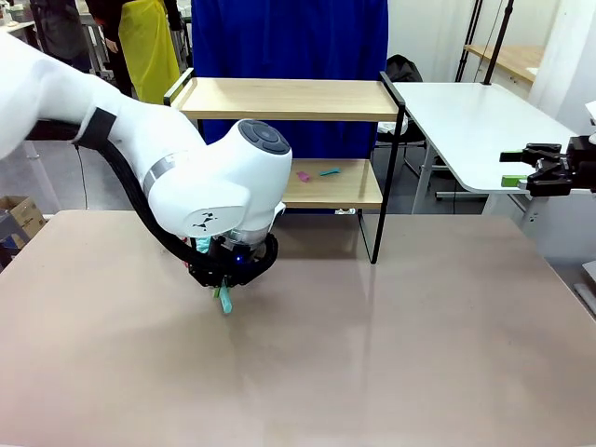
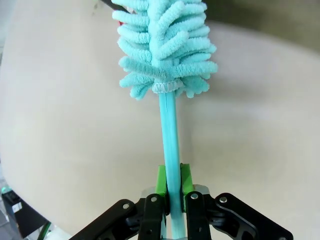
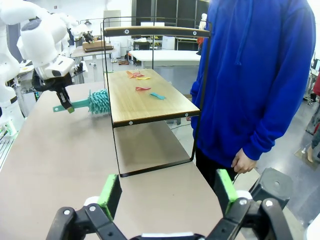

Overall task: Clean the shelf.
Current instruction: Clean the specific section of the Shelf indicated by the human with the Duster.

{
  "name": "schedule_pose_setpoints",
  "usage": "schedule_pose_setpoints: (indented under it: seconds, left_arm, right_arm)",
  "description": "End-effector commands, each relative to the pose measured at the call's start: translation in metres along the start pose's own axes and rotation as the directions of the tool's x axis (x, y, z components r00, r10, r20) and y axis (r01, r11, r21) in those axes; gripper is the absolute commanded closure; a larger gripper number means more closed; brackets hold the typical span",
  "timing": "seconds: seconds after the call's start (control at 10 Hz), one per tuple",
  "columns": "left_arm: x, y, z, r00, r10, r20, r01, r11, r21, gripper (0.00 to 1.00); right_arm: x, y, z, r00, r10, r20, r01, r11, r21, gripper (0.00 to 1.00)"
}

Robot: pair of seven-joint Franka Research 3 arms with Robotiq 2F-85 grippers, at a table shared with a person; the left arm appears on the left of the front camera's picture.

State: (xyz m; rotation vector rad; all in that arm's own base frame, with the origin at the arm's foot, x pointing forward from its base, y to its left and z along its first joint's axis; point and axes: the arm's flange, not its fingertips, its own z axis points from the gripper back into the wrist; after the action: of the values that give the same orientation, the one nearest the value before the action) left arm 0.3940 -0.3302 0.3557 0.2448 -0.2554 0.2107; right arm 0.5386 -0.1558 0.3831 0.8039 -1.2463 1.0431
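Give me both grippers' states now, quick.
Left gripper: jaws closed on the handle of the teal duster.
Right gripper: jaws open, holding nothing.

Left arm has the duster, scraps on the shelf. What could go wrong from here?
The left gripper pinches the duster by its thin handle, far from the head; pressing on a board may twist it loose.
The head could snag the thin black frame of the shelf and shove it.
The scraps may be swept off toward the person close behind.
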Motion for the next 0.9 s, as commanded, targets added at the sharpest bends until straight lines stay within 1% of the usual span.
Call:
schedule_pose_setpoints:
  seconds: [0.0,0.3,0.5,0.7,0.8]
  left_arm:
    - [-0.013,0.020,0.014,0.997,-0.063,0.035,0.065,0.996,-0.066,0.87]
    - [-0.022,0.029,0.026,0.983,-0.171,0.065,0.179,0.974,-0.141,0.87]
    - [-0.031,0.047,0.037,0.967,-0.235,0.095,0.248,0.955,-0.165,0.87]
    - [-0.043,0.069,0.047,0.931,-0.345,0.119,0.362,0.911,-0.198,0.87]
    - [-0.048,0.080,0.049,0.908,-0.402,0.115,0.418,0.886,-0.201,0.87]
  right_arm:
    - [0.003,0.001,-0.001,1.000,0.006,0.000,-0.006,1.000,0.003,0.00]
    - [0.003,0.001,-0.001,1.000,0.006,0.000,-0.006,1.000,0.003,0.00]
    - [0.003,0.001,-0.001,1.000,0.006,0.000,-0.006,1.000,0.003,0.00]
    - [0.003,0.001,-0.001,1.000,0.006,0.000,-0.006,1.000,0.003,0.00]
    - [0.003,0.001,-0.001,1.000,0.006,0.000,-0.006,1.000,0.003,0.00]
